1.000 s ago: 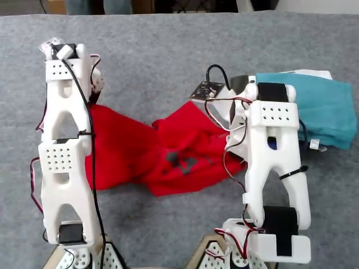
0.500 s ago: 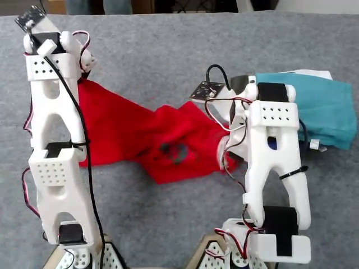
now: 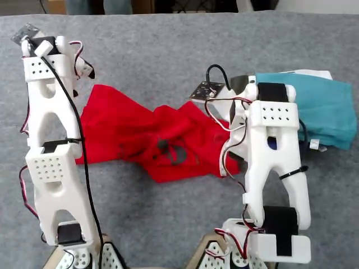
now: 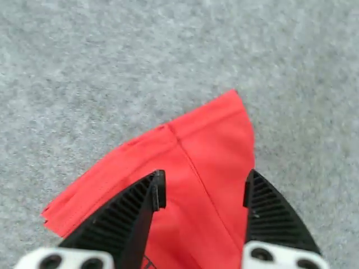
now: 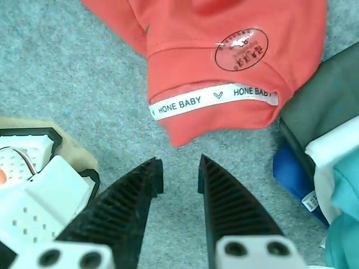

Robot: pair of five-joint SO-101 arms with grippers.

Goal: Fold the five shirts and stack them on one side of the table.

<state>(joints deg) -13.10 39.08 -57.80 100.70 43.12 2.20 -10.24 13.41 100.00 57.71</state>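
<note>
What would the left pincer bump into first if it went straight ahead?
Probably the red shirt; the left pincer points at its corner on the grey table, though depth is unclear.

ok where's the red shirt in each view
High view: red shirt crumpled across mid-table.
Left wrist view: red shirt corner beneath the left gripper.
Right wrist view: red shirt collar end just beyond the right gripper.
Shared landmark: grey table cover.
</note>
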